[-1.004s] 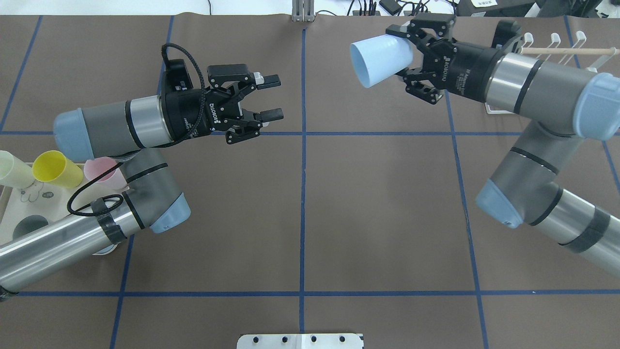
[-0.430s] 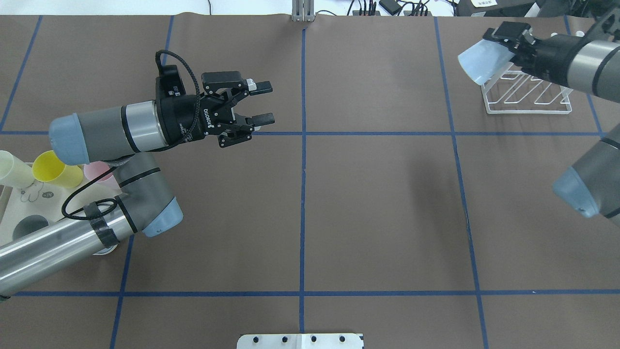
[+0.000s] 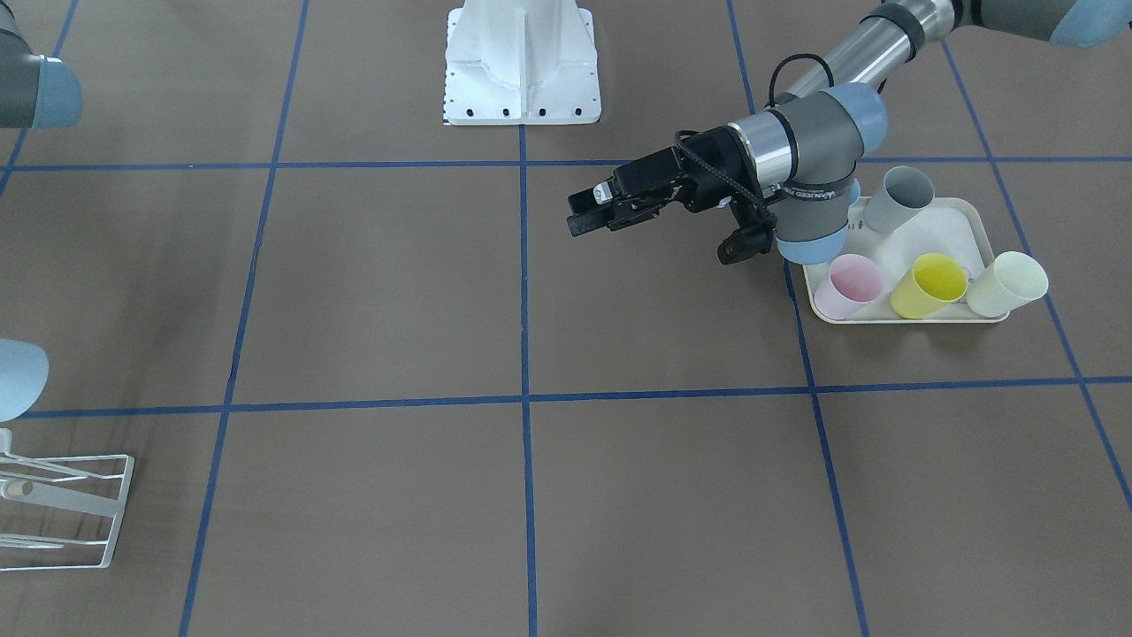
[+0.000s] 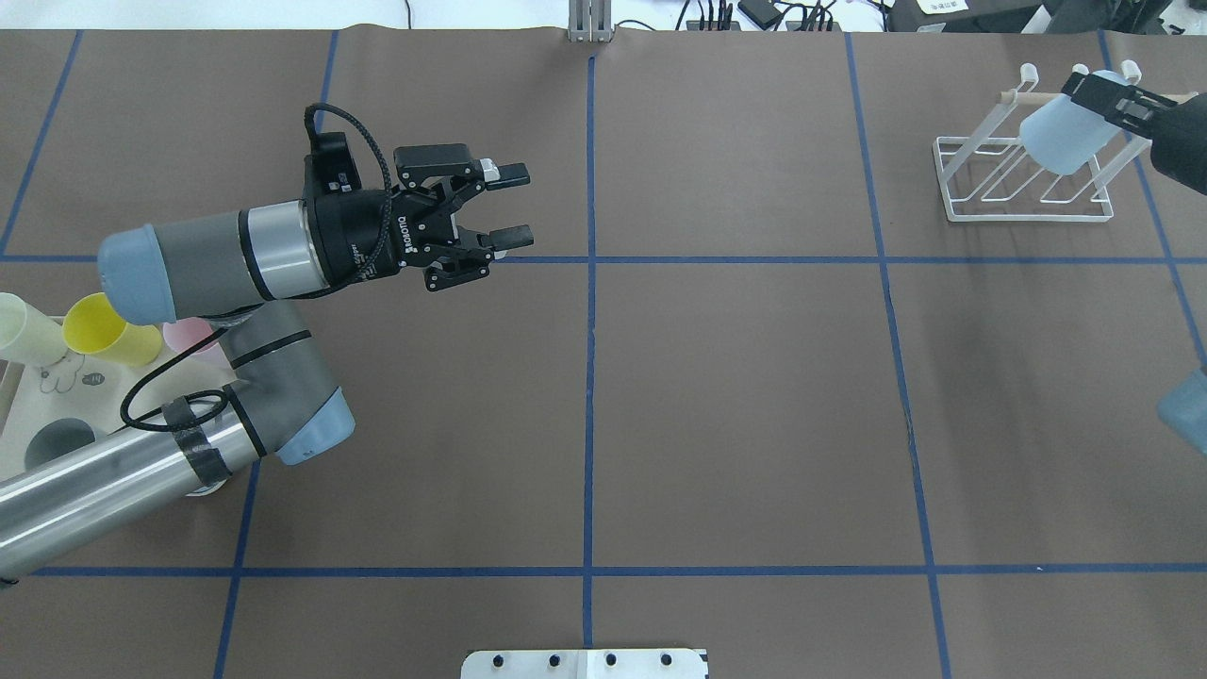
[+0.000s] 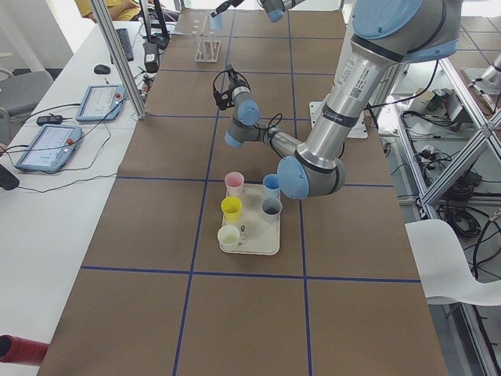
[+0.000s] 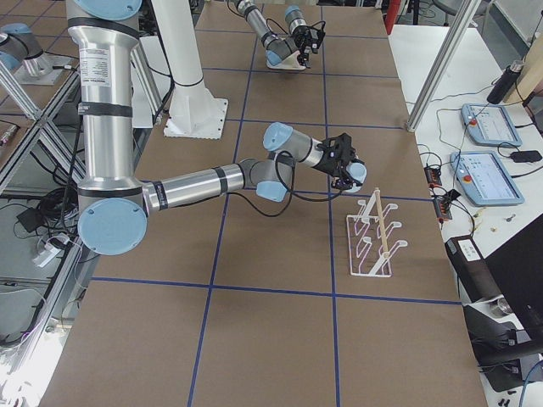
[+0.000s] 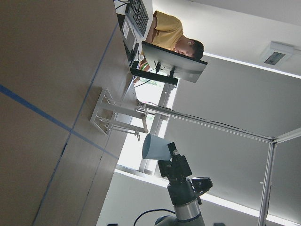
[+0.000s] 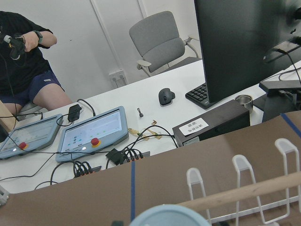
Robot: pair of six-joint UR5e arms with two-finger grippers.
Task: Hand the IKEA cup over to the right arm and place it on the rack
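Observation:
My right gripper [image 4: 1094, 99] is shut on the pale blue IKEA cup [image 4: 1066, 137] at the table's far right corner, and the cup is tilted over the white wire rack [image 4: 990, 203]. The left wrist view shows a gap between the cup [image 7: 155, 147] and the rack [image 7: 113, 113]. In the right wrist view the cup's rim [image 8: 169, 216] sits just below the rack's wooden rod [image 8: 244, 190]. The front view shows only the cup's edge [image 3: 18, 376] above the rack [image 3: 88, 495]. My left gripper [image 4: 517, 205] hovers open and empty left of the table's centre, as the front view [image 3: 579, 214] also shows.
A cream tray [image 3: 955, 208] by the left arm's base holds several cups, among them pink [image 3: 851, 281], yellow [image 3: 933, 283] and grey [image 3: 902, 196]. A person [image 8: 28, 61] sits beyond the far edge, where tablets and cables lie.
The right arm has swung the blue cup from the table's back middle rightward to above the rack. The left gripper has pulled back slightly and stays open.

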